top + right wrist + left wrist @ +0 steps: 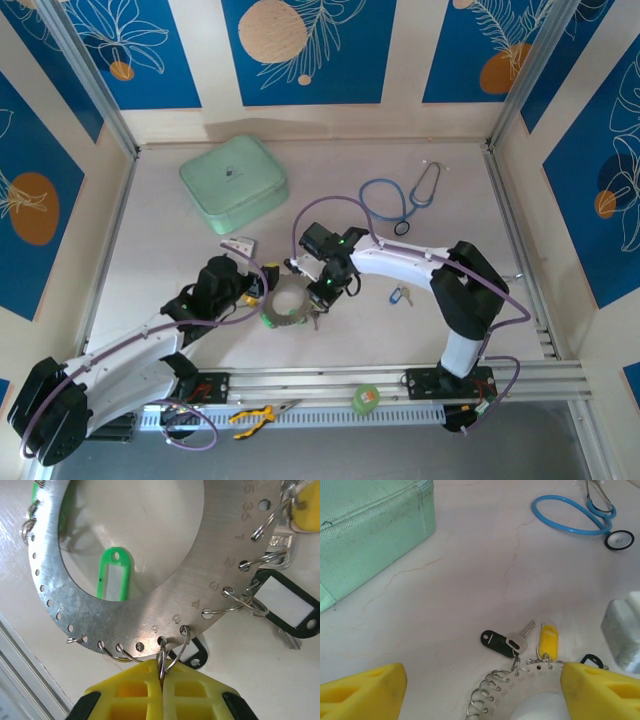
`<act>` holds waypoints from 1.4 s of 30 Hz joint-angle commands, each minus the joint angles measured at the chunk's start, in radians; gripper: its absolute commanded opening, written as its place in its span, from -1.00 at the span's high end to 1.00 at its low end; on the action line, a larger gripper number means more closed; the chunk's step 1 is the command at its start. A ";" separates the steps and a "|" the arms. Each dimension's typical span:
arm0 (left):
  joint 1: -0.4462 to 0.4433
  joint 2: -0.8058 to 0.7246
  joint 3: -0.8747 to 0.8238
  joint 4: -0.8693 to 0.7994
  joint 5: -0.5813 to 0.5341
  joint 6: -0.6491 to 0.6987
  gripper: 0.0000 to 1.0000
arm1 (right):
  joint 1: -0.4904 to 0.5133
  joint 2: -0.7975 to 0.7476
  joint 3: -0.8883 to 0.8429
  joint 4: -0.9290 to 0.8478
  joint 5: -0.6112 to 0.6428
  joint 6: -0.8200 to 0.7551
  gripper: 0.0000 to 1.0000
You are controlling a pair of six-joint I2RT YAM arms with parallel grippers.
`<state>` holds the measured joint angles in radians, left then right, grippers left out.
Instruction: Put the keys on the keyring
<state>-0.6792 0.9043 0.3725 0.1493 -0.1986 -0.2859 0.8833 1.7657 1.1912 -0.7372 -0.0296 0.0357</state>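
From above, the keyring (288, 308) lies flat on the desk (150, 240) between the two arms, with the left tool (252, 288) at its left rim and the right tool (326, 292) at its right rim. A blue-tagged key (400, 295) sits well apart to the right and is not yet on the ring. In the left wrist view the left tool (482, 680) stands wide open and grips nothing. The keyring (520, 692) lies between its yellow fingers (365, 690), and a black-tagged key (496, 642) and a yellow tag (549, 640) hang from the far rim. If this tool is to steady the plate, it should probably close on bare rim, clear of the little loops, so the ring cannot slide. In the right wrist view the right tool (161, 672) is closed on a thin wire loop (175, 645) threaded through a hole near the engraved numbers on the keyring (215, 555). A green tag (114, 575) shows through the central hole. The step seems to be working this loop, so the pinch should stay firm. Any pull is best kept in line with the hole, because a sideways tug would likely drag the whole plate and tangle the neighbouring loops.
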 commanded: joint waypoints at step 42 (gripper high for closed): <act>0.000 0.120 0.142 -0.240 -0.033 -0.196 -0.44 | -0.002 -0.223 -0.222 0.293 0.172 0.506 0.54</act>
<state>-0.6792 0.9871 0.4564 -0.0162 -0.2543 -0.4149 0.8879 1.5372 0.9783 -0.4572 0.1402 0.4641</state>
